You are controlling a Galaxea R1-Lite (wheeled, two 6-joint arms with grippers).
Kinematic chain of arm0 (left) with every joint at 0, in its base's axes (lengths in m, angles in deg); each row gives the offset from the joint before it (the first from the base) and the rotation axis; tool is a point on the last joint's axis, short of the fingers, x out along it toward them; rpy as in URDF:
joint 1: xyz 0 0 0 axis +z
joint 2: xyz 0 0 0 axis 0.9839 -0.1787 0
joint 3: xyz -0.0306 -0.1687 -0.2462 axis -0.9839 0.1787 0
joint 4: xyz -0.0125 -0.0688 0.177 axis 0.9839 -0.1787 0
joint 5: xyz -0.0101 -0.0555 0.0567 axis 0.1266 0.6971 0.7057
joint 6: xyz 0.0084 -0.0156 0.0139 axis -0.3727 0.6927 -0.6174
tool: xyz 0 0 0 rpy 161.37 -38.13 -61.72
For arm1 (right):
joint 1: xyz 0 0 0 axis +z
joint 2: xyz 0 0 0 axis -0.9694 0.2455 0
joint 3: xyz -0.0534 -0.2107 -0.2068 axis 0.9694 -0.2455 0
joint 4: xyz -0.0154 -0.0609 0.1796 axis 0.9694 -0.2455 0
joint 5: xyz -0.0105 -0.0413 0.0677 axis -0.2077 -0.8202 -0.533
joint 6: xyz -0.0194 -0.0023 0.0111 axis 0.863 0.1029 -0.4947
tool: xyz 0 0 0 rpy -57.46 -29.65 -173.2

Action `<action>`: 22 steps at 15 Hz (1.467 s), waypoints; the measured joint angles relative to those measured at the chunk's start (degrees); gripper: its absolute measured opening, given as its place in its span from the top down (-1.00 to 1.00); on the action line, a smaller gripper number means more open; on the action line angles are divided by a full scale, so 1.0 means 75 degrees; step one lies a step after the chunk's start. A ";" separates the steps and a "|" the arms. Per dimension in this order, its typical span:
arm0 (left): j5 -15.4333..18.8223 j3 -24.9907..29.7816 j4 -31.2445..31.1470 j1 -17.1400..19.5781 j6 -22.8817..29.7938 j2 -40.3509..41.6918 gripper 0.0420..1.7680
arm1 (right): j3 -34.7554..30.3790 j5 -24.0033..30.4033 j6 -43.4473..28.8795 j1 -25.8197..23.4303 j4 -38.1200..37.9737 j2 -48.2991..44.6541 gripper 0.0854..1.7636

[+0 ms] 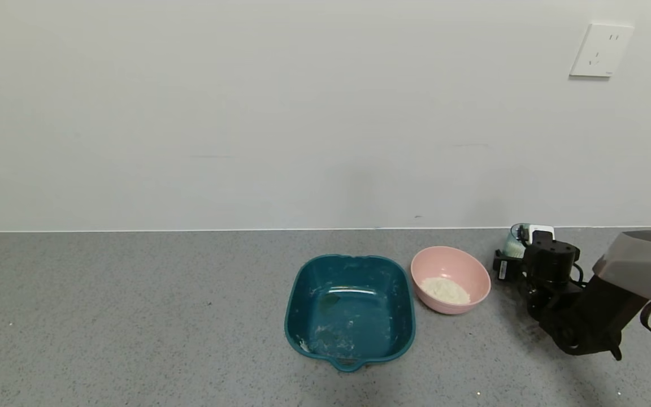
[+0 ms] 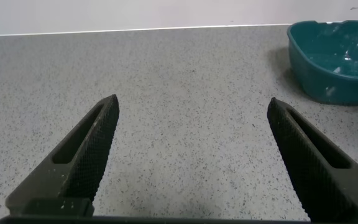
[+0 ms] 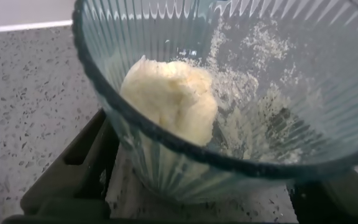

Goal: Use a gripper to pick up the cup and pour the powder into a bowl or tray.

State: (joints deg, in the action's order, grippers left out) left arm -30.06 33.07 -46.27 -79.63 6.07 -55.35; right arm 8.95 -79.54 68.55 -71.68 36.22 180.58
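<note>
Near the desk's back edge on the right side, my right gripper point(image 1: 520, 249) opens around the ribbed cup point(image 3: 229, 106), letting it go, powder point(image 3: 169, 99) clumped inside. Thin plastic, I judge: light, slick, easily squeezed, so a gentle hold suits it. Beside it stands the pink bowl point(image 1: 461, 263), already holding powder, then a teal tray point(image 1: 297, 294). Speckled grey desk, plain white wall. My left gripper point(image 2: 191, 155) idles wide open, holding nothing.

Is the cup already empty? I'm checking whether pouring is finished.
No: in the right wrist view a clump of powder lies inside the cup, which the right gripper is letting go of.
</note>
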 joint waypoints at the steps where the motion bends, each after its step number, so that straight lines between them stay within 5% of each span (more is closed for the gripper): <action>1: 0.0000 0.0000 0.0000 0.0000 0.0000 0.0000 -0.94 | -0.0102 0.0033 -0.0003 0.0000 0.0000 -0.0039 -0.80; 12: 0.0000 0.0000 0.0000 0.0000 0.0003 0.0000 -0.94 | -0.1999 0.1128 0.0003 -0.0023 -0.0057 -0.1682 -0.90; 22: 0.0000 0.0000 0.0000 0.0000 0.0000 0.0000 -0.94 | -0.4567 0.1807 0.0476 0.0208 -0.0831 -0.5208 -0.92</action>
State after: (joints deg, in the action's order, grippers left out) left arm -30.06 33.07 -46.27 -79.63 6.07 -55.35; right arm -25.31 -65.99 72.12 -70.12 29.99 141.53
